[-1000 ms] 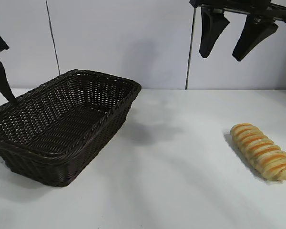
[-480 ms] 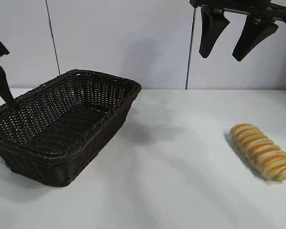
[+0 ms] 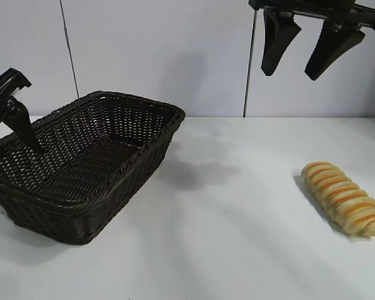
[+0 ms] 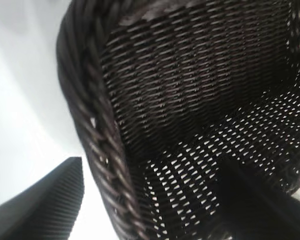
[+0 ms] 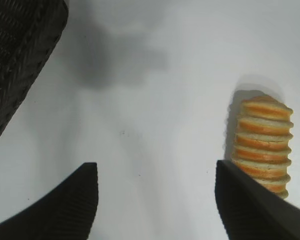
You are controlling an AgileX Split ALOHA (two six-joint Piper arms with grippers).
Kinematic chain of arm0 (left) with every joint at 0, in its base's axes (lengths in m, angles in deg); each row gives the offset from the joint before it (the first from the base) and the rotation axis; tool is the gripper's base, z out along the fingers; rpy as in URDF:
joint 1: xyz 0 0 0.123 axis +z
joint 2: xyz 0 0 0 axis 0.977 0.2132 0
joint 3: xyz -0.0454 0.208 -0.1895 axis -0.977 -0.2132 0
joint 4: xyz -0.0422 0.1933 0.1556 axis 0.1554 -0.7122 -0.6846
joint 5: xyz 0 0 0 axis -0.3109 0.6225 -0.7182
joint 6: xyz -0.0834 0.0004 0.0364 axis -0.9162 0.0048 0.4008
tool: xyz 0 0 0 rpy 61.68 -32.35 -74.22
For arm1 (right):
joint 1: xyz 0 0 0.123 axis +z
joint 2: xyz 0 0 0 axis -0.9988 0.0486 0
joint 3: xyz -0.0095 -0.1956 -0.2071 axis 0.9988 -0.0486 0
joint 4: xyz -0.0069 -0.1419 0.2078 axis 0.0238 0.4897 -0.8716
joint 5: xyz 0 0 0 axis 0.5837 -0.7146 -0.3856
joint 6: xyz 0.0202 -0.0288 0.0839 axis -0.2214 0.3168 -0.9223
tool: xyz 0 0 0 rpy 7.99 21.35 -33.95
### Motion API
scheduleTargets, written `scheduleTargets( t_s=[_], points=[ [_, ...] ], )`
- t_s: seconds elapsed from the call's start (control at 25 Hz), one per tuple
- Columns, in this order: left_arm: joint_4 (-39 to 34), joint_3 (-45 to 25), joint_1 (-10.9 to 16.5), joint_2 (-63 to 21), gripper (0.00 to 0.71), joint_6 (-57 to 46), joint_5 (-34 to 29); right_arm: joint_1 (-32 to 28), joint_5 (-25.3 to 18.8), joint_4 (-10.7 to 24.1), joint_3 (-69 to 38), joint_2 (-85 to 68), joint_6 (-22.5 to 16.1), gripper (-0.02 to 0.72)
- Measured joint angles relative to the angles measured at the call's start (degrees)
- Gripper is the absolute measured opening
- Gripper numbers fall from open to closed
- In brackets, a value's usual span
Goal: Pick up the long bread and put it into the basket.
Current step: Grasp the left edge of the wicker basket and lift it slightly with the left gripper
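My right pincer (image 3: 300,47) hangs high above the worktop (image 3: 237,206), spread wide and holding nothing. The bread (image 3: 344,198) lies on the worktop below and toward the right edge, well apart from the basket (image 3: 81,162). To grasp well, I judge I should shift right until the loaf sits between the fingers, then descend across its narrow width. My left pincer (image 3: 9,115) hovers at the basket's rim, apparently open; the wrist view is cramped.
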Motion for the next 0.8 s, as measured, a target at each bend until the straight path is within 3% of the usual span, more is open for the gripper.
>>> scheduleTargets(
  t_s=[0.32,0.64,0.8],
  points=[
    [0.0,0.0,0.0,4.4,0.535,-1.5,0.6,0.0,0.0,0.0,0.0,0.0,0.0,0.486],
    [0.3,0.0,0.0,10.8,0.535,-1.6,7.0,0.0,0.0,0.0,0.0,0.0,0.0,0.486],
    [0.4,0.0,0.0,10.9,0.441,-1.7,7.3,0.0,0.0,0.0,0.0,0.0,0.0,0.486]
  ],
)
